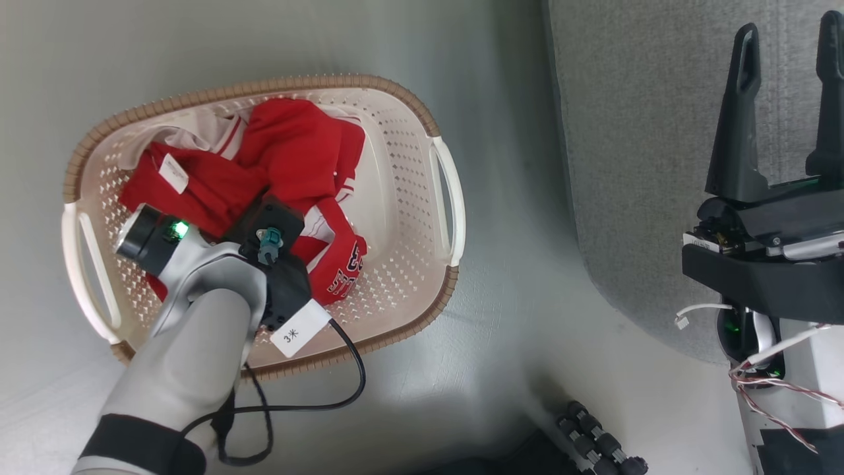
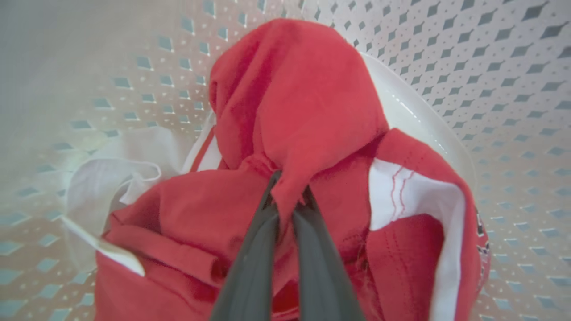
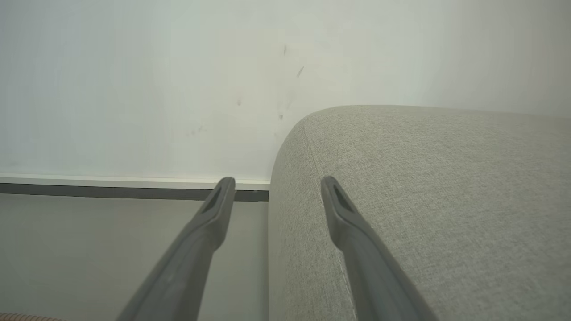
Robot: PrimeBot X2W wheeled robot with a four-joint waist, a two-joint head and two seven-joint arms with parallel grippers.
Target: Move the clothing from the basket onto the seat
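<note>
The left gripper (image 2: 290, 189) pinches a fold of the red clothing (image 2: 303, 98), fingers clenched on it, centre frame. The clothing lies heaped in the basket (image 1: 402, 152), left of the head view. The right gripper (image 3: 277, 183) hangs spread and empty by the grey seat (image 3: 437, 187), at right.

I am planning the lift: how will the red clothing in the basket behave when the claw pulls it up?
Probably floppy: the clothing bunches into a peak where the left claw pinches one fold. The pieces lie tangled in the basket, so another may follow. The thin fabric looks light.
</note>
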